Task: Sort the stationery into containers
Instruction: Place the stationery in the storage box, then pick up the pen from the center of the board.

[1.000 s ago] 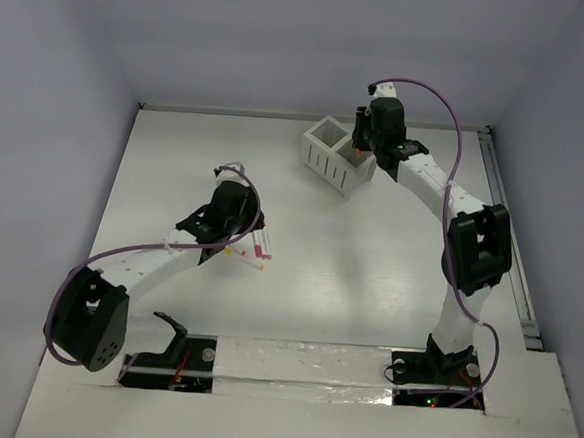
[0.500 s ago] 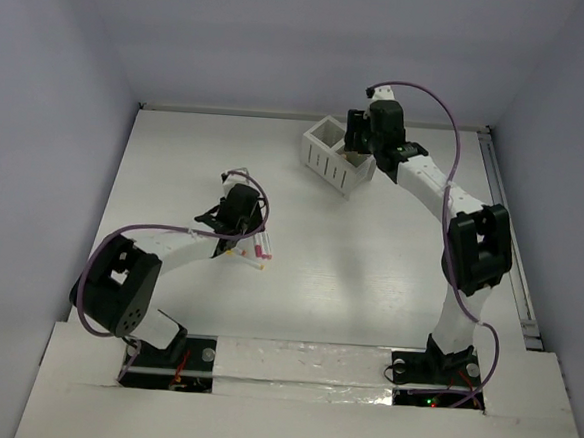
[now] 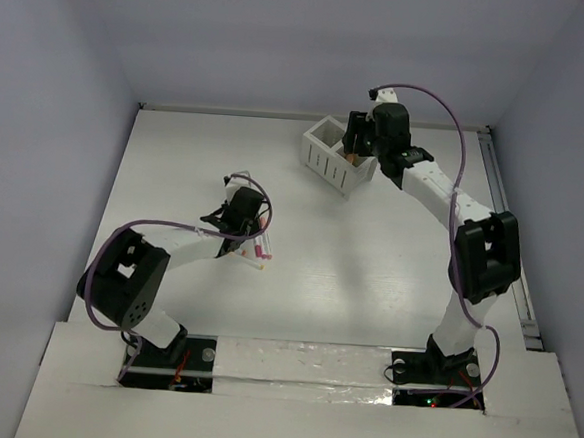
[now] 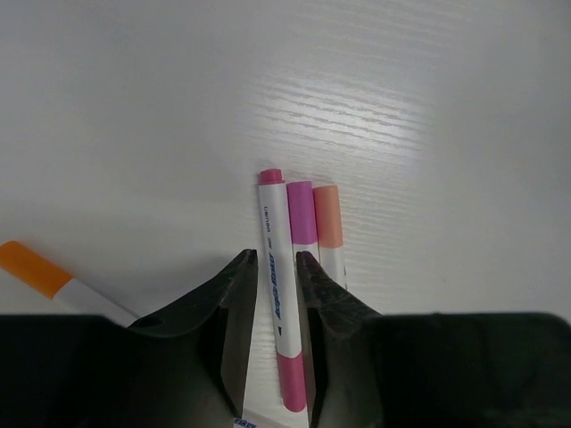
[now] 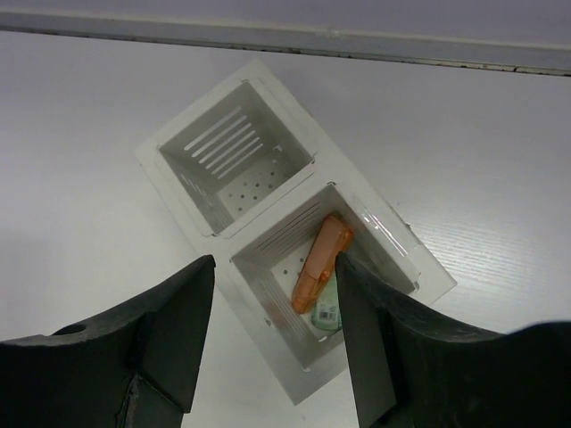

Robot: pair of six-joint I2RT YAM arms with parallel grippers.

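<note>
A white table (image 3: 369, 270) lies between pale grey walls (image 3: 334, 42). Middle left, the left hand (image 4: 277, 259) straddles a pen (image 4: 272, 218); whether it grips is unclear. Upper middle, the right hand (image 5: 272, 263) spreads wide over the box (image 5: 147, 153).

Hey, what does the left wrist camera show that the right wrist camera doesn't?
Only left wrist: pens lying on the table, a pink-ended pen between the fingers of the left gripper, a magenta-tipped pen and a peach-tipped pen beside it, an orange-tipped pen further left. Only right wrist: the white box, an orange stick over a mint-green item in one compartment, the other empty, below the open right gripper. Both: the white table and each camera's own dark gripper.
</note>
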